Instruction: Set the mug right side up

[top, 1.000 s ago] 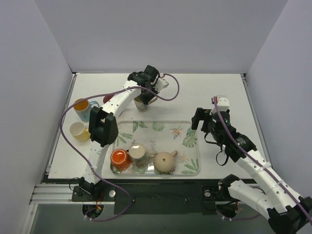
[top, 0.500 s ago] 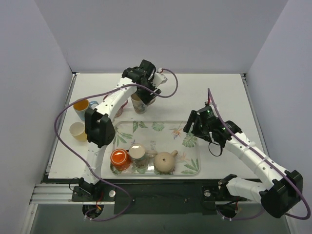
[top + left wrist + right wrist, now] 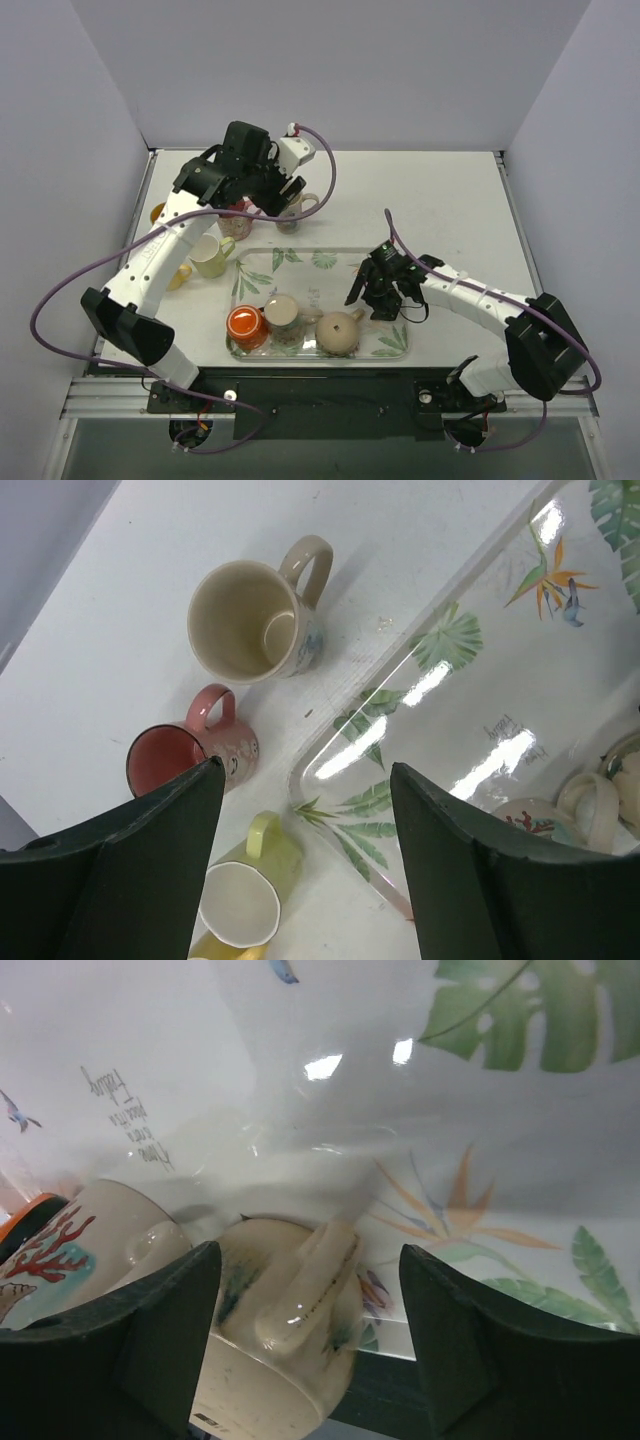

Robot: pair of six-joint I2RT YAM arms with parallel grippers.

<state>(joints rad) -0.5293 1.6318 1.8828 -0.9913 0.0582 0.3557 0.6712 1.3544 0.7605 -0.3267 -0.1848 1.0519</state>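
A beige mug [image 3: 340, 333] stands upside down at the near edge of the leaf-print tray [image 3: 330, 262]. In the right wrist view its flat base and handle [image 3: 300, 1285] face me and its mouth is hidden. My right gripper [image 3: 372, 298] [image 3: 305, 1255] hangs open just above it, one finger to each side and neither touching. A second beige mug [image 3: 290, 214] [image 3: 250, 620] stands upright on the table behind the tray. My left gripper [image 3: 268, 195] [image 3: 307, 770] is open and holds nothing, above the table left of that mug.
On the tray stand an orange mug [image 3: 245, 325] and a cream coral-pattern mug [image 3: 282, 312] [image 3: 80, 1250]. Left of the tray are a pink mug [image 3: 190, 755], a yellow-green mug [image 3: 245, 895] and a yellow cup [image 3: 180, 275]. An orange cup [image 3: 160, 214] stands near the left wall.
My left gripper opened, let go of the upright beige mug and swung left. My right arm came left and down over the tray to the upside-down mug, its jaws narrowing a little.
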